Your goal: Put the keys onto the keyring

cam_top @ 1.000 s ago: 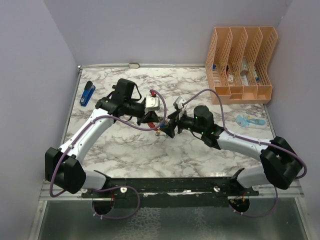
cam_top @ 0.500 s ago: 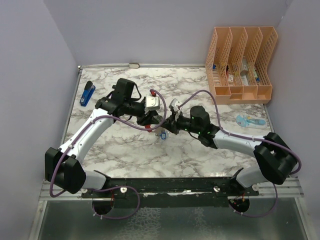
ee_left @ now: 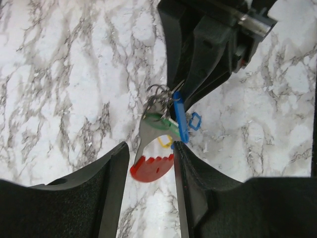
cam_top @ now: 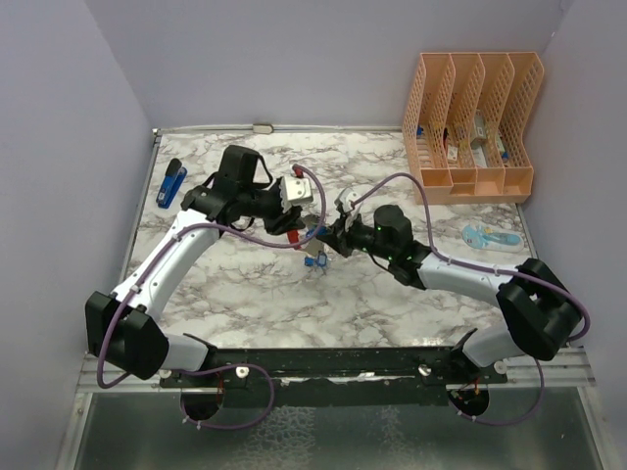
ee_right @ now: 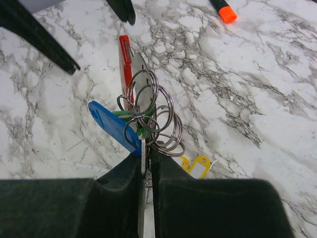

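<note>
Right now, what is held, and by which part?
The right gripper pinches the keyring by its silver-grey end; the left gripper stands open around its red end.

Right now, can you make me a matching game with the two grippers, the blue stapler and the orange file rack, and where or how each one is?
Things:
1. left gripper
2. right gripper
3. blue stapler
4. file rack

Place or state:
A. stands at the table's far right corner
B. shut on the keyring
C. open, fingers either side of the keyring's red end
D. lies near the table's left edge

Pairs: 1-C, 2-B, 3-D, 4-A.
</note>
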`<act>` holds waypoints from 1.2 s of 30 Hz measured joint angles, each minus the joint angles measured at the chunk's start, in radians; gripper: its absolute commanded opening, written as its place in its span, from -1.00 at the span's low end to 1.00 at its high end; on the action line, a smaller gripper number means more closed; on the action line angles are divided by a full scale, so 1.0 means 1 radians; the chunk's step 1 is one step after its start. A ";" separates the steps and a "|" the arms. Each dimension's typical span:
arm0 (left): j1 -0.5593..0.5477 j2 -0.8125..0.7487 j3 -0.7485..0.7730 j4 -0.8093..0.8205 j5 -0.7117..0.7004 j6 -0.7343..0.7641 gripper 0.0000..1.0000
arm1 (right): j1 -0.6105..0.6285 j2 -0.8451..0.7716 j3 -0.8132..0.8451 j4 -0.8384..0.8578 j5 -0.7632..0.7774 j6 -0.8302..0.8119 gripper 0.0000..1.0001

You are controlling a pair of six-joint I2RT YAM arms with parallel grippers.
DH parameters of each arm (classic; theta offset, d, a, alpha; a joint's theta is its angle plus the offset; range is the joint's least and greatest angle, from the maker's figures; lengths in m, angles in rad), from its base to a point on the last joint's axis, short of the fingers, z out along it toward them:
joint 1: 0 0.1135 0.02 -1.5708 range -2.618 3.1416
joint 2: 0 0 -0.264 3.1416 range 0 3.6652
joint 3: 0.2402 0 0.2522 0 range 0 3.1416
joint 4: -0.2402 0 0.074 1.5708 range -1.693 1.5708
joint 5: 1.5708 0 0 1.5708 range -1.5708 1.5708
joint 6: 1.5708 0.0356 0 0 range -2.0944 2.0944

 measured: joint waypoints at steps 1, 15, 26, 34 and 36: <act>0.010 0.000 0.003 0.003 -0.012 -0.002 -0.09 | -0.003 0.000 -0.006 0.014 0.000 0.003 -0.98; 0.127 0.011 -0.096 0.101 0.069 -0.037 0.03 | -0.012 -0.046 -0.114 0.177 -0.038 0.098 -0.98; 0.117 0.029 -0.169 0.124 0.227 -0.045 -0.47 | -0.012 -0.057 -0.103 0.215 -0.062 0.141 -0.98; 0.113 0.089 -0.150 0.088 0.295 -0.021 -1.00 | -0.020 -0.059 -0.089 0.215 -0.080 0.158 -0.83; 0.111 0.089 -0.134 0.061 0.285 -0.007 -1.00 | -0.020 -0.066 -0.084 0.198 -0.077 0.157 -0.41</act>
